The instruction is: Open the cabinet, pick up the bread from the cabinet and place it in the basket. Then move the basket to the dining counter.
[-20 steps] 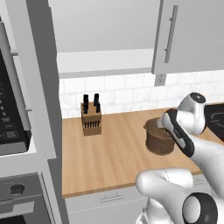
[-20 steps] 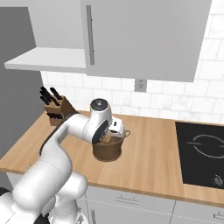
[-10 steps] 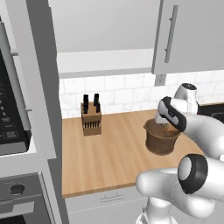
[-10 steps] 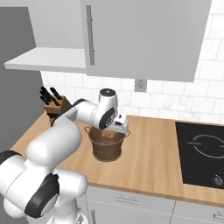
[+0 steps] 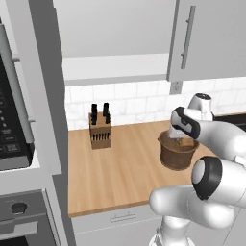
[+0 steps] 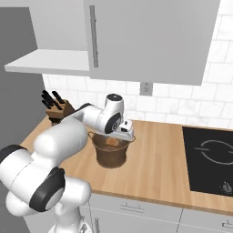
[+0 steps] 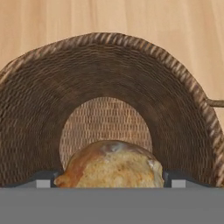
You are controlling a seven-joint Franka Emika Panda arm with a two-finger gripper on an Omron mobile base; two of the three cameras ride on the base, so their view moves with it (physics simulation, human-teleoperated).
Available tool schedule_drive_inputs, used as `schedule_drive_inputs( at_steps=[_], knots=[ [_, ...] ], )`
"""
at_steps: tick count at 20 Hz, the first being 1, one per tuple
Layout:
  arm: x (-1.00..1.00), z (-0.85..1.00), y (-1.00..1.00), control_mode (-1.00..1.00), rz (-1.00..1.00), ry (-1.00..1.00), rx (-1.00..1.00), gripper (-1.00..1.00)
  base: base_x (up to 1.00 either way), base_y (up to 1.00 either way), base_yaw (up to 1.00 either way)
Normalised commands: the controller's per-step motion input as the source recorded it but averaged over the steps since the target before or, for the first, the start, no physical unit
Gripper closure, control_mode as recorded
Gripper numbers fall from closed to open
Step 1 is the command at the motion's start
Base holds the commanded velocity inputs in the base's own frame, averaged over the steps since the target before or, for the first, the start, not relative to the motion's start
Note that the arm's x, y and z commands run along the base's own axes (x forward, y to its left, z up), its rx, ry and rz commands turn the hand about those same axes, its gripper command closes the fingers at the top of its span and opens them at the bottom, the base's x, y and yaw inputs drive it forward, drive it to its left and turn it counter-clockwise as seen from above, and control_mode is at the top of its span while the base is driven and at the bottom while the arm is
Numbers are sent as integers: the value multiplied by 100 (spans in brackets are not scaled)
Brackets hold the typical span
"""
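The dark brown woven basket [image 5: 178, 156] [image 6: 109, 154] stands on the wood worktop in front of the tiled wall. My gripper [image 5: 181, 136] [image 6: 121, 136] hangs just over its rim, pointing down into it. In the hand view the golden-brown bread [image 7: 111, 168] is held above the basket's floor, between my gripper's [image 7: 110, 180] two tips, with the fingers against its sides. The cabinet's grey door [image 5: 211, 38] [image 6: 150, 41] with its silver bar handle hangs above, beside a bare white shelf [image 5: 115, 67] [image 6: 45, 61]. The dining counter is out of view.
A knife block [image 5: 100, 127] [image 6: 57, 109] stands at the back left of the worktop. A black cooktop [image 6: 209, 159] lies to the basket's right. A tall oven and microwave column [image 5: 19, 134] borders the worktop on the left. Drawers run below the front edge.
My hand has shifted from the basket's right rim to over its middle, and the arm's elbow has swung round. The jaws have stayed on the bread and the basket has not moved.
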Motion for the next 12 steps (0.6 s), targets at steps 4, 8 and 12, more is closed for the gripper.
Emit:
schedule_drive_inputs(
  at_steps=[4,8,12],
  knots=[
    [5,-22,12,-100,0,2,0,100,0,0,0],
    [9,-9,5,-100,0,0,0,100,0,0,0],
    [11,-5,0,-100,0,0,0,100,0,0,0]
  ],
)
